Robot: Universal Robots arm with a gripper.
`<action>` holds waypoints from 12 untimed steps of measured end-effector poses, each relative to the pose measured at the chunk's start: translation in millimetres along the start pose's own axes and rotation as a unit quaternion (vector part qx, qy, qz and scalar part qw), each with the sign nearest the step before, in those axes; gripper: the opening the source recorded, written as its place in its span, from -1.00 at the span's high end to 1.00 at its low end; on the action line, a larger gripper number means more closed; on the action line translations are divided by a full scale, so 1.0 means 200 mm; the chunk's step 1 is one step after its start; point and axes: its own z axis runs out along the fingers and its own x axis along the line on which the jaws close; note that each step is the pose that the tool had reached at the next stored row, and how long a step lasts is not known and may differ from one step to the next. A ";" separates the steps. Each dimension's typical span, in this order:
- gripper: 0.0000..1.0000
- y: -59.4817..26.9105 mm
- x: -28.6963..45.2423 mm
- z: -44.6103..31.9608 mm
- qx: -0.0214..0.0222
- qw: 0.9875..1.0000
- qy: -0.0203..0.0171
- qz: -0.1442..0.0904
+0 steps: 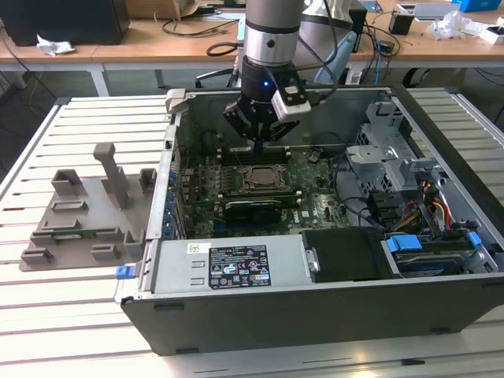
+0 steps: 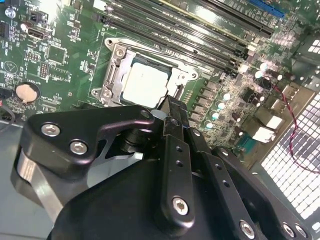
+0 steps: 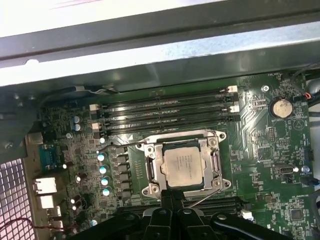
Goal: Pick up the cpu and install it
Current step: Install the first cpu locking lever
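The cpu [image 1: 261, 178] lies flat in the motherboard socket inside the open computer case, its silvery top facing up. Both wrist views show the cpu [image 2: 146, 85] [image 3: 183, 166] framed by the socket's metal bracket [image 3: 150, 170]. My gripper [image 1: 260, 144] hangs just above the board, at the socket's edge nearest the case's back wall. Its black fingers [image 3: 171, 195] are pressed together with nothing between them, and the tips [image 2: 172, 102] hover close to one edge of the chip, apart from it.
A grey plastic holder tray [image 1: 83, 213] sits on the slatted table at the exterior view's left. Memory slots [image 3: 165, 112] run beside the socket. The case holds a power supply [image 1: 228, 268], a metal drive cage [image 1: 386, 142] and loose cables [image 1: 429, 205].
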 end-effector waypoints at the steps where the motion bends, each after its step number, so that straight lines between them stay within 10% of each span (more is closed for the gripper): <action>1: 0.79 0.000 0.000 0.000 0.000 1.000 0.000 -0.004; 12: 0.79 0.000 0.000 0.000 0.003 0.998 -0.003 -0.055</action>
